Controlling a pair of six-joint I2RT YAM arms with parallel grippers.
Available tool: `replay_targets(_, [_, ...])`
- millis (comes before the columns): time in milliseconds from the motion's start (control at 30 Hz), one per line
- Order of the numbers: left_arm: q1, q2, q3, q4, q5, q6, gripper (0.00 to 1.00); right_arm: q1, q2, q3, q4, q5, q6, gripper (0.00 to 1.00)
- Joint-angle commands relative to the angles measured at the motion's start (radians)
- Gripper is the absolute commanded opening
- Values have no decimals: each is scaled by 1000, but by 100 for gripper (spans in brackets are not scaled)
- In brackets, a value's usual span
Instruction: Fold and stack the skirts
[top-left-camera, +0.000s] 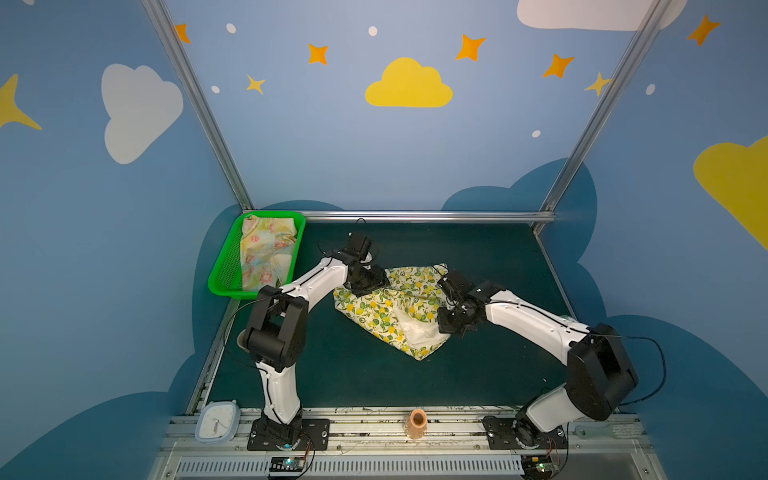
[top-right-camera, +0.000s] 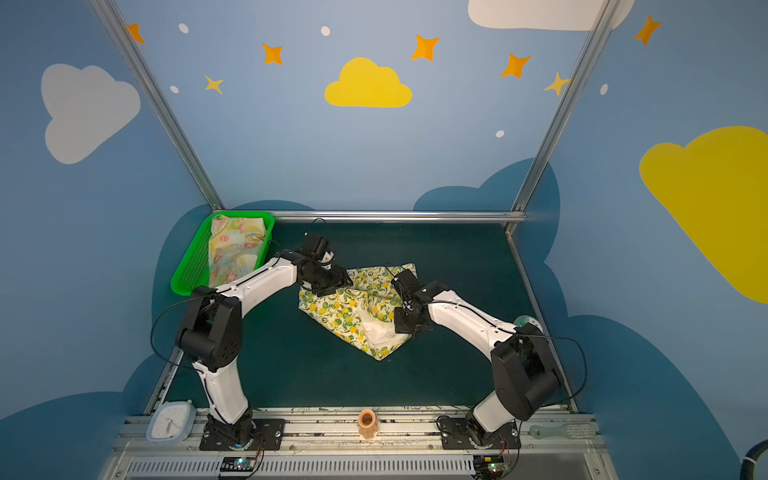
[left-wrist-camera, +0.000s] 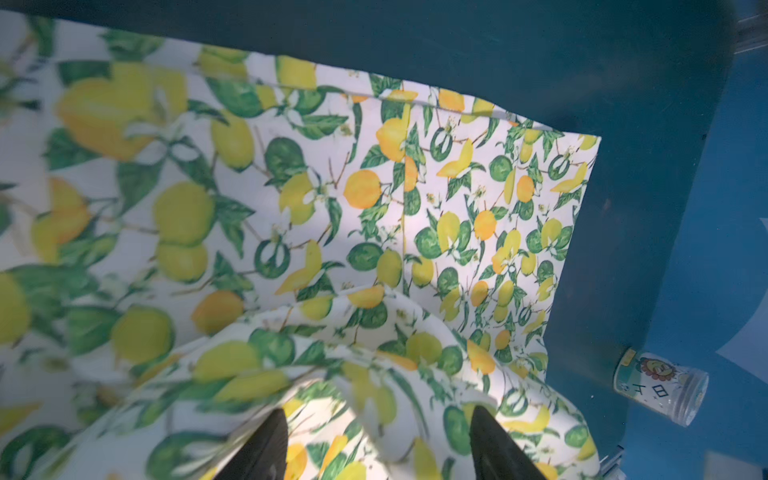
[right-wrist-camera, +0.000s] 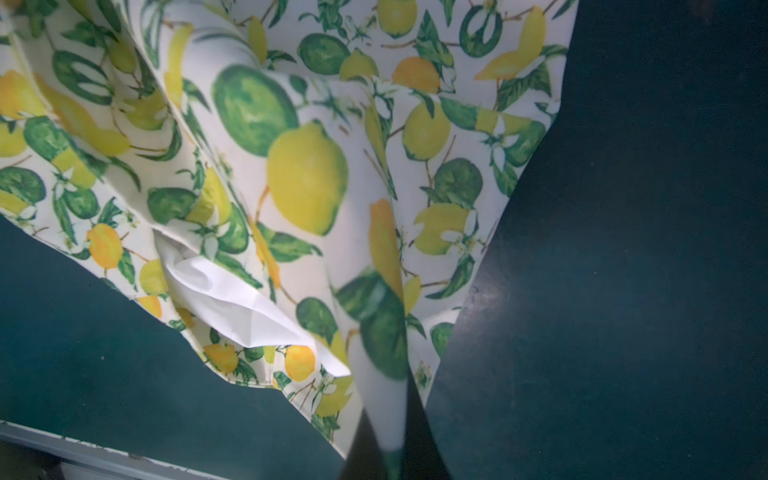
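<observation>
1. Floral skirt (top-left-camera: 266, 253), pale yellow with pink flowers, lies crumpled inside the green basket (top-left-camera: 226, 270) at the table's far-left corner, in both top views.
2. Left gripper (left-wrist-camera: 378, 415): jaws spread apart, low over the left end of the lemon skirt (left-wrist-camera: 291, 208). A raised ridge of cloth sits between the fingers; can't tell if they press it.
3. Lemon skirt (top-left-camera: 374, 311), cream with lemons and green leaves, lies rumpled mid-table on the dark green mat (top-left-camera: 478, 249), right of the basket and not touching it. White lining (top-left-camera: 419, 330) shows on its near-right part.
4. Right gripper (right-wrist-camera: 390, 453): clamped on a pinch of the lemon skirt's right edge, with cloth drawn taut into the jaws.
5. Front rail: blue-rimmed clock (top-left-camera: 217, 420) near the left end, tan cup (top-left-camera: 417, 422) at the middle.
</observation>
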Motion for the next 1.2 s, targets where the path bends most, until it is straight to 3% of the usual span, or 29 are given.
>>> replay_targets(0, [-4,-123,-61,-102,-86,34,68,-26,22,34,8,-49,-20,0])
replay_targets(200, [-131,-155,-110,-165,-135,9,61,-46,53,43,8,-65,-38,0])
replay_targets(433, [-253,65,19,-155,-135,-48,64,-53,51,27,21,-90,-45,0])
replay_targets(733, [-335,244,254,-358,-406,2,61,-53,-6,-16,42,-93,-27,0])
replay_targets(867, [-358,219,235,-388,-462,-13,61,-54,-11,-19,46,-95,-26,0])
replay_targets(1167, [-379,104,78,-305,-402,-54,62,-55,2,-12,50,-103,-45,0])
